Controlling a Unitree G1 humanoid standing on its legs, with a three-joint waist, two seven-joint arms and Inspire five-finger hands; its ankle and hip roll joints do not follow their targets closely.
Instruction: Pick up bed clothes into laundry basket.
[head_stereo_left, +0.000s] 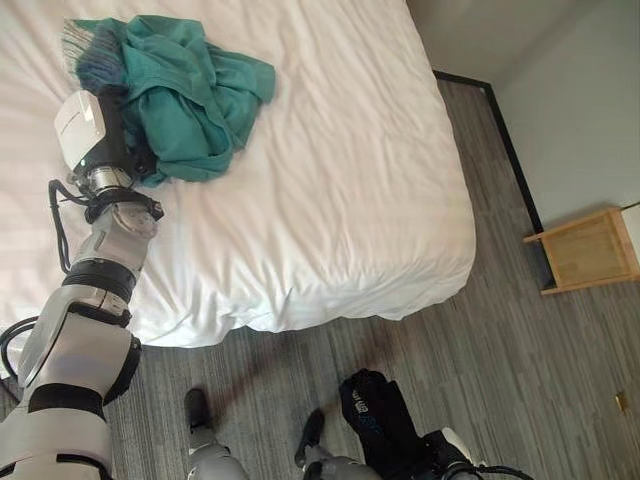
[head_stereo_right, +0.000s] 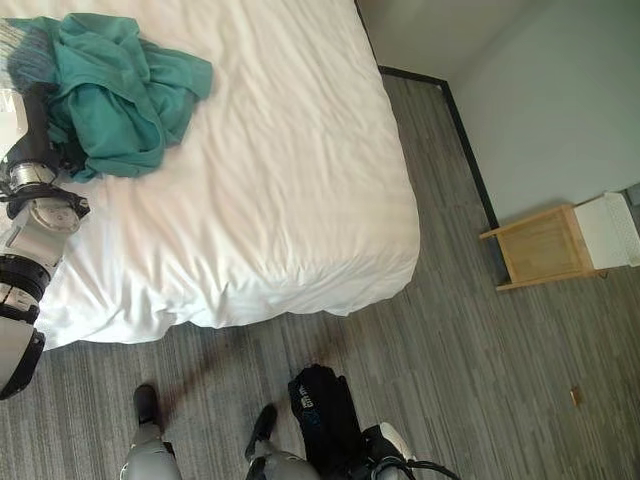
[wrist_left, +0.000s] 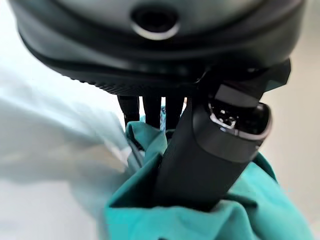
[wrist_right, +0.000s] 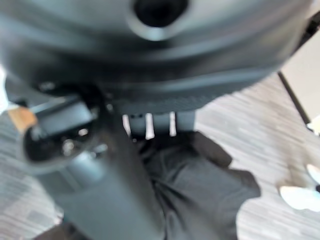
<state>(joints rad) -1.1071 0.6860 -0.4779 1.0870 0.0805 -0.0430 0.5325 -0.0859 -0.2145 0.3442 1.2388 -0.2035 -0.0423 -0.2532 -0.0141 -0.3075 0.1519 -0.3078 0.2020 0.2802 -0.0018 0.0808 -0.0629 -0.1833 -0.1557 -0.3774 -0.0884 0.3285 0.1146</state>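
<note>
While the left hand (wrist_left: 200, 150) is closing around the teal clothes (head_stereo_left: 185, 95) on the bed (head_stereo_left: 350, 170), a thin pinch is risking a slip.

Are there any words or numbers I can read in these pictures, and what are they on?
None can be read.
The black cloth in the right hand has pale print, too small and blurred to read.
The teal clothes, white bed and wooden stand show no writing.

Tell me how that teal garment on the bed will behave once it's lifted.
The teal garment lies crumpled in soft folds, so it will probably droop and trail from the left hand. It looks thin, likely light. Its loose ends spread across the white bed, so parts may drag or slip free.
</note>
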